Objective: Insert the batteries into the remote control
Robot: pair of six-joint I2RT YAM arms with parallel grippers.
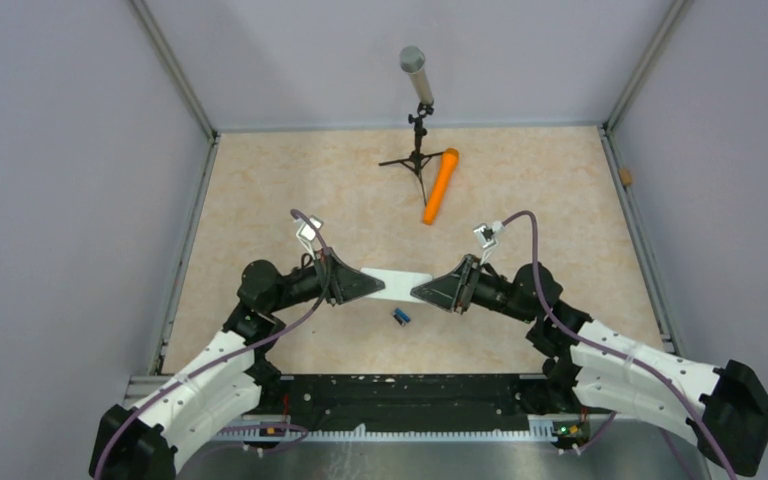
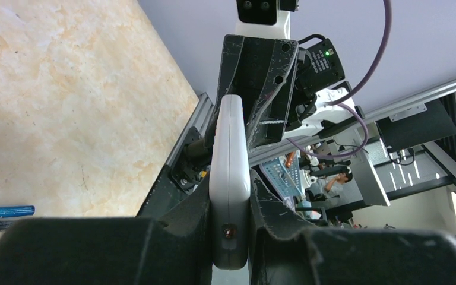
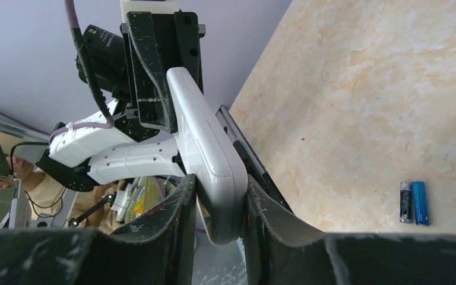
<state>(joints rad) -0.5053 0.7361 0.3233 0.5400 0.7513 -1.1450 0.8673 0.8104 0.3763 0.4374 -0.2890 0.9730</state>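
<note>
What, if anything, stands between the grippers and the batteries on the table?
Nothing visible blocks the batteries, but the left gripper and right gripper are both clamped on the remote control, so neither is free.

Left arm (image 1: 285, 285) and right arm (image 1: 512, 290) angle inward (jaws both clamped).

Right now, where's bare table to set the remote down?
Far-left table, between left rail and tripod; far-right, between orange cylinder and right rail. Crowded: near centre, where batteries lie just nearer than the remote gripped by left gripper and right gripper.
</note>
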